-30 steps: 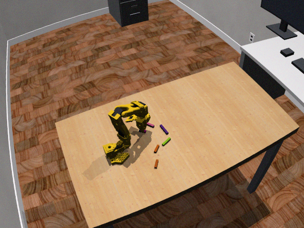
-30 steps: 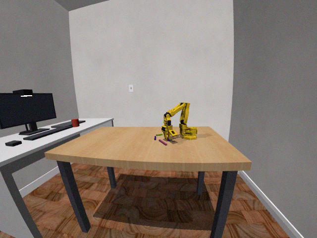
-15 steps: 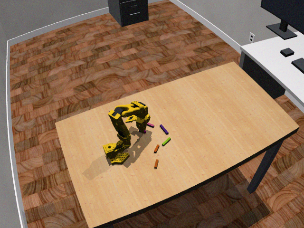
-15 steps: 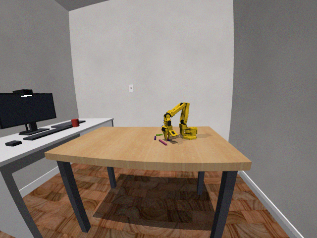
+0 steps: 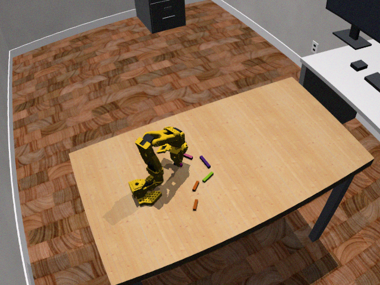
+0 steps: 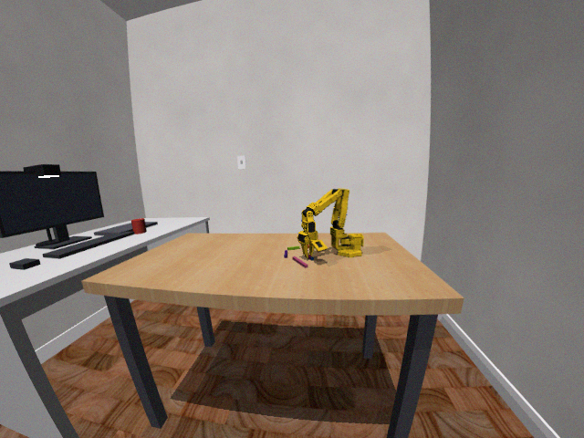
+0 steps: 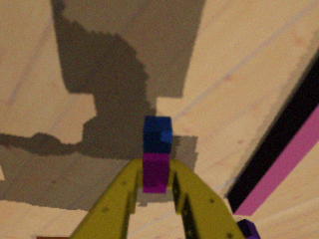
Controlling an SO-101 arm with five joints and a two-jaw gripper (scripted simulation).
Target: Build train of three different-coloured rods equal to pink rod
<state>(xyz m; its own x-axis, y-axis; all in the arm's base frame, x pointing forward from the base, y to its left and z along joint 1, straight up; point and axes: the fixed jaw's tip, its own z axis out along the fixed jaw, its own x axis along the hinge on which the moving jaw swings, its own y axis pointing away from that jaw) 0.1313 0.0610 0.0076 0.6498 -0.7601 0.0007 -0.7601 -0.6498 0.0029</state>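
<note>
Now the yellow gripper (image 7: 156,185) is clamped nearly closed on the short magenta rod (image 7: 156,171).
That rod's far end touches the small blue cube rod (image 7: 158,134), near the long pink rod (image 7: 281,164) on the wooden table (image 7: 239,45).

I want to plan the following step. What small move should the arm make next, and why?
Probably open the gripper and lift away. It is shut on the magenta rod, whose far end appears to meet the blue rod in line. The purple rod, which would complete nine, lies apart.
</note>
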